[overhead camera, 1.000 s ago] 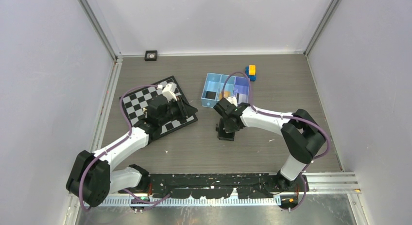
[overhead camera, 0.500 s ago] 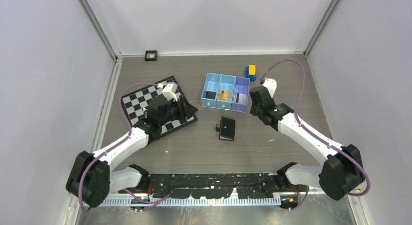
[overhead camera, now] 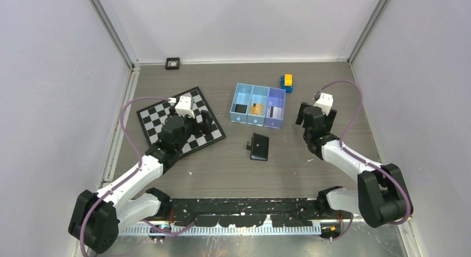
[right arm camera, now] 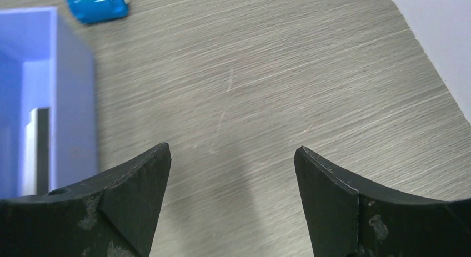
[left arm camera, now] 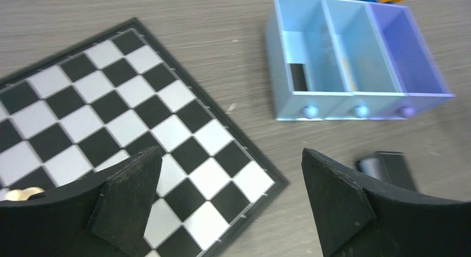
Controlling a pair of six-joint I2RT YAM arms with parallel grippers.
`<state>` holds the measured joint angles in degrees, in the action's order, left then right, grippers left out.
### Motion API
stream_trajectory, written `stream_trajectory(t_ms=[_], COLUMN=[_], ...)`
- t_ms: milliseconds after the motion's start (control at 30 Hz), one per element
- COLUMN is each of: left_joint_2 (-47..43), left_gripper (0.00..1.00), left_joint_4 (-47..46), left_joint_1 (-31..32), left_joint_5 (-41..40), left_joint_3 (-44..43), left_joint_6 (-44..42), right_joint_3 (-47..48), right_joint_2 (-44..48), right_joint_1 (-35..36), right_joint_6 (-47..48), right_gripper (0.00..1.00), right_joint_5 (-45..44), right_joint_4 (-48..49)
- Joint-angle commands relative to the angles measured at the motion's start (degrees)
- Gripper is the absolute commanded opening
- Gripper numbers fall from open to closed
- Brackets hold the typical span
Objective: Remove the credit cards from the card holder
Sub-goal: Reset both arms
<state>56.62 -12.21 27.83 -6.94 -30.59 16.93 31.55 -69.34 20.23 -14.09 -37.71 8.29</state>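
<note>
Gaping wide and holding nothing: left gripper (left arm camera: 231,157) above the chessboard (left arm camera: 83,118) edge, right gripper (right arm camera: 232,151) above the worktop (right arm camera: 277,74) beside the tray (overhead camera: 248,122). Lying flat between them, touched by neither: card holder (overhead camera: 259,147). Resting in the tray: gold card (overhead camera: 256,109) and grey striped card (overhead camera: 274,112).

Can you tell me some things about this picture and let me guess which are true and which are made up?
1. The card holder lies on the table, nearer the arms than the blue tray. True.
2. The gold-orange card is in the tray's middle compartment. True.
3. The right tool is clamped on the card holder. False: it is open and empty, off to the right of the tray.
4. The left tool hangs over the checkerboard. True.
5. The yellow-and-blue blocks sit inside the tray. False: they are on the table behind the tray's right end.
</note>
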Motion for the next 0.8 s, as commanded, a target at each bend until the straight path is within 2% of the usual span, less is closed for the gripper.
stream_trajectory(t_ms=[0, 133, 267, 333, 500, 600, 667, 700, 767], left_joint_2=[2.4, 5.3, 6.5, 6.4, 5.4, 8.7, 13.7, 13.2, 13.7], left_gripper=[1.00, 1.00, 1.00, 1.00, 0.99, 1.00, 0.99, 0.99, 0.99], left_joint_4=[-6.9, -7.9, -12.5, -9.7, -11.9, -21.6, -31.1, -28.8, -34.9], left_joint_1=[-0.6, -2.0, -4.9, -6.0, -6.5, -8.1, -9.8, -9.9, -10.6], left_joint_5=[-9.9, -12.5, -14.1, -14.3, -16.8, -17.7, -17.7, -15.8, -13.3], left_joint_3=[2.8, 3.1, 5.9, 5.0, 7.0, 12.8, 15.3, 14.7, 17.1], left_joint_6=[-8.3, -11.4, -12.2, -12.2, -16.1, -16.7, -18.2, -18.0, -18.4], right_joint_3=[-0.9, -4.8, -6.7, -7.9, -8.6, -9.0, -7.7, -8.0, -9.3], right_joint_2=[-1.4, -5.6, -8.2, -9.4, -10.9, -16.7, -17.2, -17.5, -17.3], right_joint_1=[-8.4, -11.7, -14.1, -14.5, -15.1, -15.2, -15.7, -16.1, -16.4], right_joint_6=[1.3, 4.7, 4.3, 4.4, 5.7, 6.6, 6.0, 5.9, 5.7], right_gripper=[0.87, 0.87, 0.87, 0.87, 0.81, 0.82, 0.78, 0.75, 0.78], right_joint_5=[8.9, 11.4, 13.6, 11.4, 9.4, 7.5, 8.9, 9.4, 10.5], right_joint_4=[12.1, 21.8, 25.6, 29.5, 33.5, 40.9, 38.3, 38.9, 41.0])
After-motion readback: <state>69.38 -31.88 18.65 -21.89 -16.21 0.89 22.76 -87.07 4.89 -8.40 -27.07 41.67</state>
